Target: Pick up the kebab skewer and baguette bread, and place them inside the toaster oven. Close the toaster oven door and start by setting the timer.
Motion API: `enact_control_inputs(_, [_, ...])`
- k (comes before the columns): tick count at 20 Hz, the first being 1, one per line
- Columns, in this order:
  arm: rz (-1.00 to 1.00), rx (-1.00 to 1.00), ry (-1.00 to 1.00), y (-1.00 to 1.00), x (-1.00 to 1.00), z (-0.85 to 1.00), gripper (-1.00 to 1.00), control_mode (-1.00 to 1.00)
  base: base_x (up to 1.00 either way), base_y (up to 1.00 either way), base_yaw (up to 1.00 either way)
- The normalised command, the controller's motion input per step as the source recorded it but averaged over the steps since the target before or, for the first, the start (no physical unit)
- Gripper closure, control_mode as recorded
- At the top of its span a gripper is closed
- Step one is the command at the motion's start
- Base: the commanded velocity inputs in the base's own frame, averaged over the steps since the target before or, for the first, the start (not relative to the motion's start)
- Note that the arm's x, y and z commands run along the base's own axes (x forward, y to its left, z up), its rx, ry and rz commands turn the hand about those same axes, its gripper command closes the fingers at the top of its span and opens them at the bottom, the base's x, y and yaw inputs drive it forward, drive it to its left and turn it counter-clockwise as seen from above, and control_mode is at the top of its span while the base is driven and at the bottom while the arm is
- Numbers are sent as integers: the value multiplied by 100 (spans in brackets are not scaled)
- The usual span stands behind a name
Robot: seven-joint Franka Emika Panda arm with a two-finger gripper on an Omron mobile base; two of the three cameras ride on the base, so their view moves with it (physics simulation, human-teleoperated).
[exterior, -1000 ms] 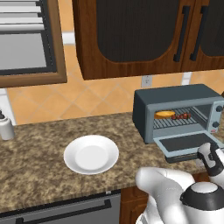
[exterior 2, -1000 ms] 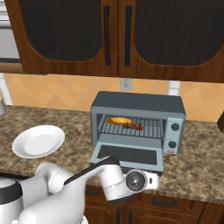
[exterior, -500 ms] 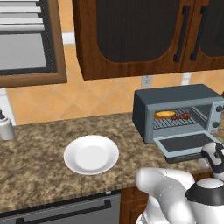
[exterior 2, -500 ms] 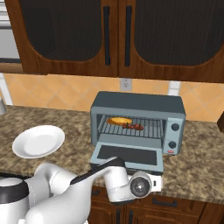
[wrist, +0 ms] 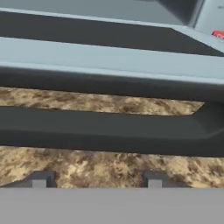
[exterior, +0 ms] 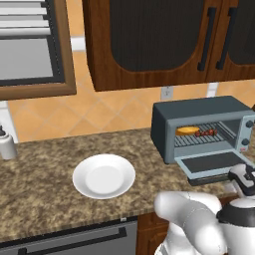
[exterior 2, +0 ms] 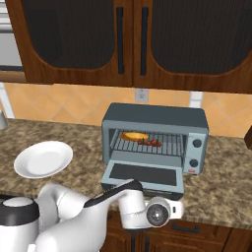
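A simulated kitchen, seen at counter height. The speckled brown granite counter (exterior 2: 221, 162) runs under dark wood wall cabinets (exterior 2: 133, 39).

Straight ahead of the claw and a little above it sits the toaster oven (exterior 2: 155, 138), a boxy blue-grey unit backed toward the tiled wall so its mouth faces the robot. The toaster oven door (exterior 2: 143, 175) hangs down flat toward the claw, which is why the rack is open to view and why the claw sits low at the counter's front edge. The likely step in hand is lifting that flap shut.

In the hand view the door's dark bar handle (wrist: 109, 131) crosses just beyond the claw, with granite showing behind it. The claw (wrist: 96, 180) shows two small dark fingertips (wrist: 38, 179) standing apart, with nothing between them. The handle appears to be just past them, not yet touched, though this close view makes the gap hard to judge.

Off to the claw's left, well apart, a white plate (exterior: 104, 176) lies bare on the counter.

Beyond the door, on the wire rack, the baguette bread (exterior 2: 135, 136) lies toward the left and the kebab skewer (exterior 2: 150, 142) rests just beside it to the right. Both are already inside, so the loading part looks done.

Ahead and to the right, two round knobs (exterior 2: 197, 143) sit on the lighter control panel. One is presumably the timer, waiting until the door is up.
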Motion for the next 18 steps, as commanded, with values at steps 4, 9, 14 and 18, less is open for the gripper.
enact_control_inputs(4, [-3,0,-3,10,11,-47,-100,-100,0,0,0])
enact_control_inputs(9, [-2,0,-4,1,45,-9,-100,-100,0,0,0])
enact_control_inputs(14, [-3,0,-3,2,54,-6,-100,-100,0,0,0])
enact_control_inputs(18, [-4,1,-8,0,41,21,-100,-100,0,0,0])
